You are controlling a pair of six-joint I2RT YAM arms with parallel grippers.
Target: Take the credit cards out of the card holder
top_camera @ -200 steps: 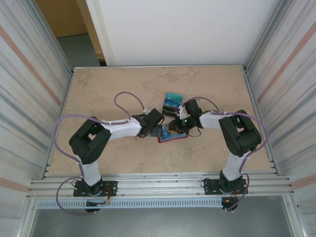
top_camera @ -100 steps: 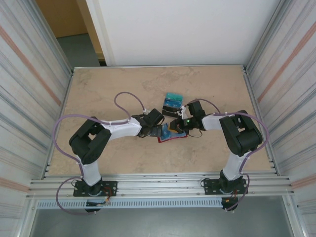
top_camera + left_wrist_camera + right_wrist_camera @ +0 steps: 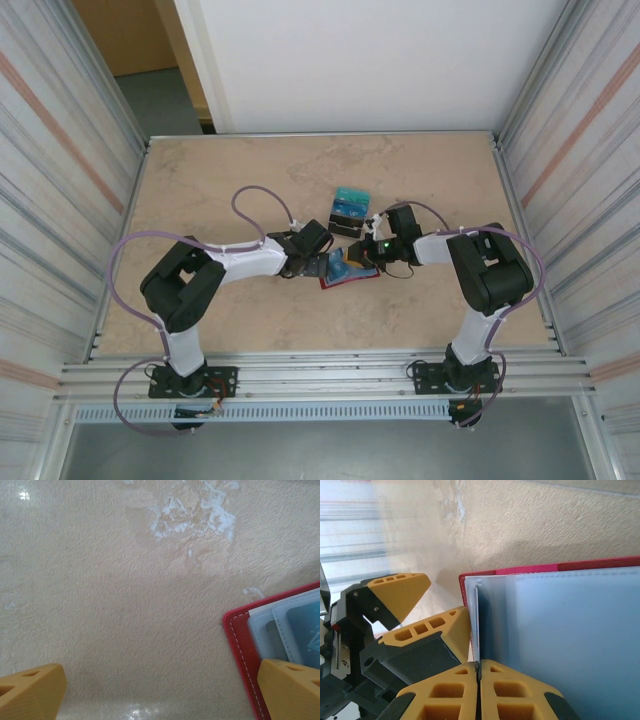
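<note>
Bright even light; small glare spots on table (image 3: 125,605); right wrist background blurred.

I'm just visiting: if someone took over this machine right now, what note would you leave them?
Left gripper: jaws wide open, one fingertip over the card holder's red edge.
Right gripper: jaws shut at the edge of the clear pocket; whether a card is pinched, I cannot tell.
Done: a few credit cards lie on the table beyond the holder.
Left to do: a teal card sits in a pocket; it needs pulling out.
</note>
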